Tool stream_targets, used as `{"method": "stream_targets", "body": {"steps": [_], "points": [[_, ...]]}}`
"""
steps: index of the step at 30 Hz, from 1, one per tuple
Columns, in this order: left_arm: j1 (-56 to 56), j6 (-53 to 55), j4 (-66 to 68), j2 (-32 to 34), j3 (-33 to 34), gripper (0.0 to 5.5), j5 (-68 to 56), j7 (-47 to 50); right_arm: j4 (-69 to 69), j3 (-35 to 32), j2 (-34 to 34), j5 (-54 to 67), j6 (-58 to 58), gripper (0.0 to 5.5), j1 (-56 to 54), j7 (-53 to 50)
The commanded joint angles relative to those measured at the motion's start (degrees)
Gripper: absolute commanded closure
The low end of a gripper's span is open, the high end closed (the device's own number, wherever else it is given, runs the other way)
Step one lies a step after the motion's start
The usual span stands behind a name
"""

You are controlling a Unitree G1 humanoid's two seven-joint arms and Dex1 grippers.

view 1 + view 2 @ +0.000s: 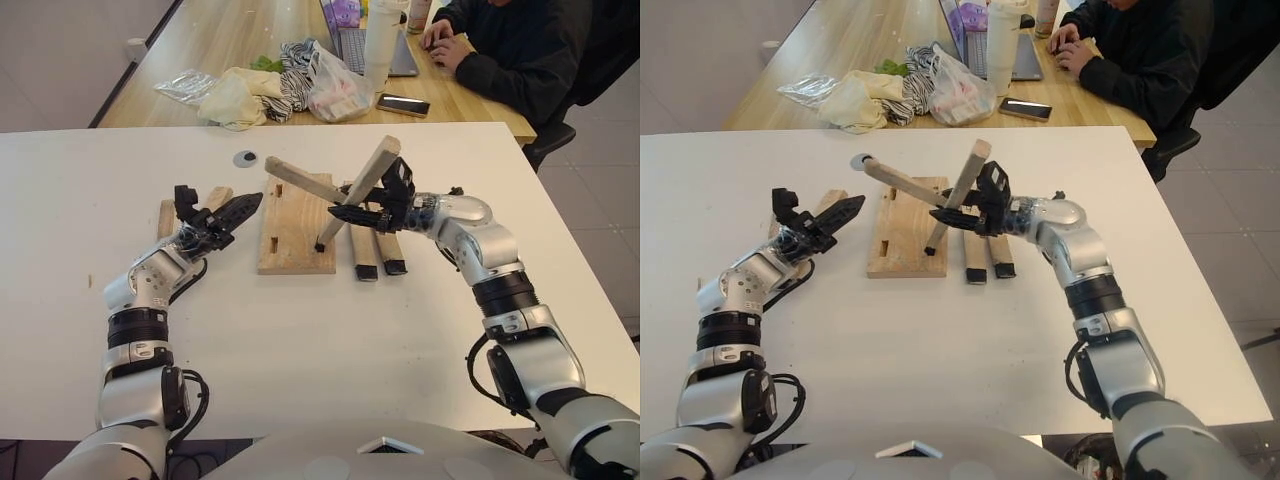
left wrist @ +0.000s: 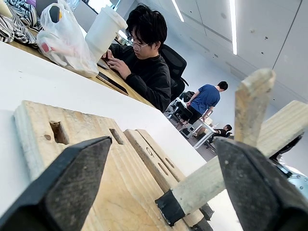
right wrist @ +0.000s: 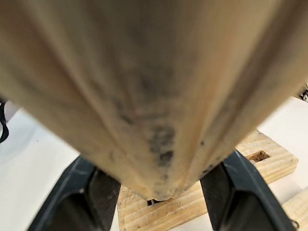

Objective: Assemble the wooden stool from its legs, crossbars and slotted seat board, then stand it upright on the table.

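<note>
The slotted seat board lies flat in the middle of the white table. My right gripper is shut on a wooden leg that stands tilted, its black-capped lower end touching the board near its right edge. The right wrist view has this leg between both fingers. A second wooden bar slants over the board's far end and crosses the held leg. Two more black-tipped legs lie right of the board. My left gripper hovers open just left of the board, holding nothing.
Two short wooden pieces lie under and behind my left gripper. A small grey disc sits beyond the board. A second desk behind carries bags, a phone and a laptop, with a person seated there.
</note>
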Motion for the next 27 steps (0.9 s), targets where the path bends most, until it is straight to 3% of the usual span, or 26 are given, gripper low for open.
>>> {"method": "stream_targets", "body": {"steps": [1, 11, 16, 27], "points": [[0.79, -0.05, -1.5, -0.36, 0.92, 1.6, -0.14, 1.54, 5.44, 5.97, -5.58, -9.18, 5.51, 3.45, -0.21, 2.0], [1.84, -1.04, -2.21, -2.99, 2.44, 1.6, -0.62, 4.56, 18.28, 12.23, -6.59, -11.01, -3.92, 3.45, -2.72, 16.37], [-0.11, -0.81, -1.09, -2.49, 2.34, 1.6, -0.53, 4.64, 24.48, 14.52, -5.72, -15.57, -11.93, 3.46, -1.68, 13.39], [-1.66, -1.22, 0.92, -2.35, 1.63, 1.6, 0.36, 4.48, 31.18, 14.64, -3.87, -16.74, -18.17, 3.46, -1.34, 8.4]]}}
